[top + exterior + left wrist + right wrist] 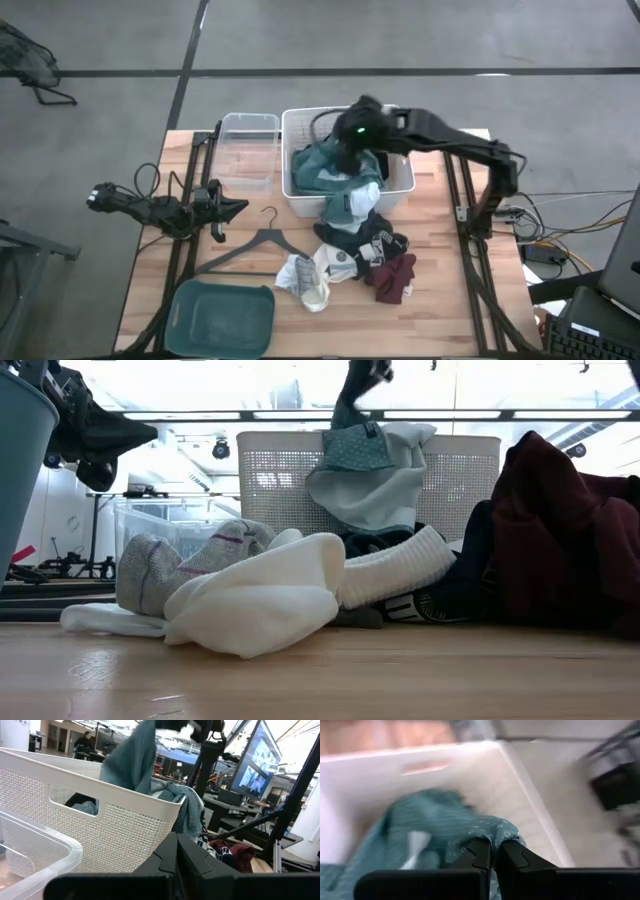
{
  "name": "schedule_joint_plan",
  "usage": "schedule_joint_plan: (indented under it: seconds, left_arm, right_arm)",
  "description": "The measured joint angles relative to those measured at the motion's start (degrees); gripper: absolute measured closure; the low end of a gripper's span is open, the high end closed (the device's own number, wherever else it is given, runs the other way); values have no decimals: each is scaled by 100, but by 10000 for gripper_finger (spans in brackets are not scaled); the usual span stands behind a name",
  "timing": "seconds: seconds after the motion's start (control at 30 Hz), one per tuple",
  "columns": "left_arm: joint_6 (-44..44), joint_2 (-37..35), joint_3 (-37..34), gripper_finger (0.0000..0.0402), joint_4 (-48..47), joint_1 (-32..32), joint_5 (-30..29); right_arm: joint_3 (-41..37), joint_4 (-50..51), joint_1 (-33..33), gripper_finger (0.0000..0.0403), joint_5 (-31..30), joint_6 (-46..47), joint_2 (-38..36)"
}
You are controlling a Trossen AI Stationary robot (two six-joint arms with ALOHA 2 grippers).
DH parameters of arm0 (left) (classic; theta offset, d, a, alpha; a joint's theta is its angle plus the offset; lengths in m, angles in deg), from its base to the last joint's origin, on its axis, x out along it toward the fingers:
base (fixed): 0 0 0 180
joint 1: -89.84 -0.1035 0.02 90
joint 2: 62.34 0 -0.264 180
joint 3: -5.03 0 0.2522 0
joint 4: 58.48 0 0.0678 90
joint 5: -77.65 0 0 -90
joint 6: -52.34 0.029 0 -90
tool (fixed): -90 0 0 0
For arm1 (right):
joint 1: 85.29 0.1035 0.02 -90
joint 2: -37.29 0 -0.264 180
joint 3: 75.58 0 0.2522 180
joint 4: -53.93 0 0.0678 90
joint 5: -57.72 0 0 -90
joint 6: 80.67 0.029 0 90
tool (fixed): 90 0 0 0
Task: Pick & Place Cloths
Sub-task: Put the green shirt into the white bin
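Observation:
A white perforated basket [398,186] stands at the table's far middle. A large teal cloth [325,170] lies in it and drapes over its near wall. My right gripper [493,851] is above the basket, slanting down and shut on this cloth. On the table, near side of the basket, lie a black printed cloth [352,250], a maroon one [392,276] and white-grey ones [306,280]. My left gripper [233,207] rests shut and level at the table's left, touching nothing. My right gripper pinches a bunched-up part of the teal cloth [492,833] between its two fingers, slanting down from above. From the fingers the cloth hangs as a stretched strip [137,755], its lower part in the basket and over the near wall [372,470].
A clear plastic tub [248,150] stands left of the basket. A black hanger [262,244] lies on the table near my left gripper. A teal bin [222,318] sits at the near left corner. Black frame rails run along both table sides.

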Motion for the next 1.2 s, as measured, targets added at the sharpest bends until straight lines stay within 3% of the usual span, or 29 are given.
schedule_joint_plan:
  seconds: [0.1,0.37,0.6,0.87,1.03,1.2]
  left_arm:
    - [2,0,0,392,1,0,-1]
    - [2,-2,0,392,1,-1,1]
    - [2,-2,0,392,-2,0,-1]
    - [2,0,0,392,-36,1,1]
    - [2,0,0,392,-41,1,-1]
    - [2,0,0,392,-42,1,1]
  right_arm:
    - [-74,73,-9,394,333,2,341]
    - [-99,512,-41,384,349,82,980]
    - [46,1202,-77,299,90,170,989]
    - [63,1280,80,193,32,-64,298]
    - [34,1680,474,157,75,-282,-104]
    - [-257,1875,1258,149,56,-301,-297]
